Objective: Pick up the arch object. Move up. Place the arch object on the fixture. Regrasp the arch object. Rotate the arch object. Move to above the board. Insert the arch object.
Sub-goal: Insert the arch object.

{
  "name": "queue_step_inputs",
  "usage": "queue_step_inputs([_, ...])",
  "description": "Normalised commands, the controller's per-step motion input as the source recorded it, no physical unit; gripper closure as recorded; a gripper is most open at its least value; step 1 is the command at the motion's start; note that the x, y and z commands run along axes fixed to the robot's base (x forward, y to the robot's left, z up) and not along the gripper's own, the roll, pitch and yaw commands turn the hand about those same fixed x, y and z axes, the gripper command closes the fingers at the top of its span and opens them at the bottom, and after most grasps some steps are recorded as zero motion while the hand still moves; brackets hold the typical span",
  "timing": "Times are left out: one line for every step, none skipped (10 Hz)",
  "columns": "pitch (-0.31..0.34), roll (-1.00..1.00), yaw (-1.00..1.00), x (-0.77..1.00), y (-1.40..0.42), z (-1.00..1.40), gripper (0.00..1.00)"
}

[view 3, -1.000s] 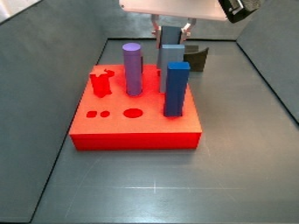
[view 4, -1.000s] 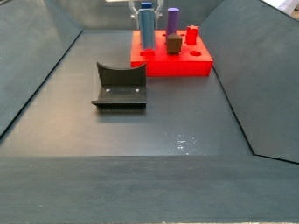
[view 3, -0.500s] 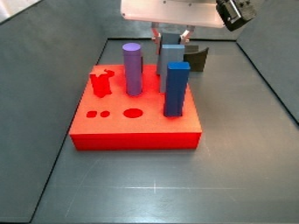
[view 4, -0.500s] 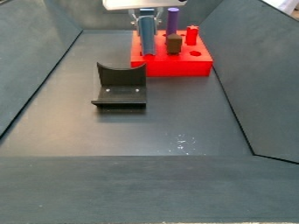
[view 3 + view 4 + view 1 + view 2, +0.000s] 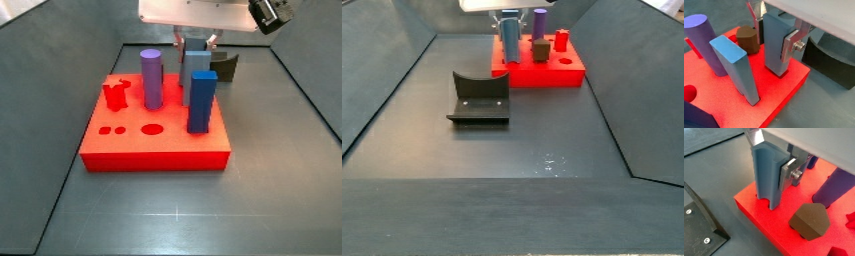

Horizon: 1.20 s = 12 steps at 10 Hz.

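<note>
The arch object (image 5: 776,45) is a tall grey-blue piece with a curved groove, standing upright. Its lower end meets the red board (image 5: 784,95) near a corner; it also shows in a wrist view (image 5: 767,173). My gripper (image 5: 774,34) is shut on its upper part, with a silver finger (image 5: 789,47) flat against its side. In a side view the gripper (image 5: 198,40) hangs over the board's far edge (image 5: 154,145) with the arch object (image 5: 198,62) below it. The fixture (image 5: 477,97) stands empty on the floor, apart from the board (image 5: 543,72).
On the board stand a blue block (image 5: 201,100), a purple cylinder (image 5: 152,78), a small red piece (image 5: 116,95) and a brown five-sided piece (image 5: 811,220). Round holes (image 5: 152,128) show in the board's near part. Dark sloping walls enclose the floor.
My gripper came down a little with the arch object between one second and half a second ago. Since then nothing has visibly moved.
</note>
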Motion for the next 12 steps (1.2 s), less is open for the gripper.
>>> queue_step_inputs([0.000,-0.18,-0.03,0.11,0.00,-0.17,1.00])
queue_step_inputs([0.000,-0.14,-0.02,0.11,0.00,-0.21,1.00])
queue_step_inputs([0.000,-0.11,0.00,0.16,0.00,-0.29,1.00])
queue_step_inputs([0.000,-0.07,0.00,0.11,0.00,-0.33,1.00])
queue_step_inputs([0.000,-0.03,0.00,0.07,0.00,-0.30,1.00])
queue_step_inputs([0.000,0.00,0.00,0.04,0.00,-0.26,1.00])
queue_step_inputs([0.000,0.04,0.00,0.00,0.00,-0.37,1.00])
queue_step_inputs([0.000,0.07,0.00,0.00,0.00,-0.37,1.00])
queue_step_inputs([0.000,0.07,0.00,0.00,0.00,-0.37,1.00])
queue_step_inputs([0.000,-0.09,0.00,0.00,0.00,-0.15,1.00])
queue_step_inputs([0.000,-0.07,-0.01,0.03,0.00,-0.11,1.00])
queue_step_inputs([0.000,0.00,-0.01,0.05,0.00,0.00,1.00])
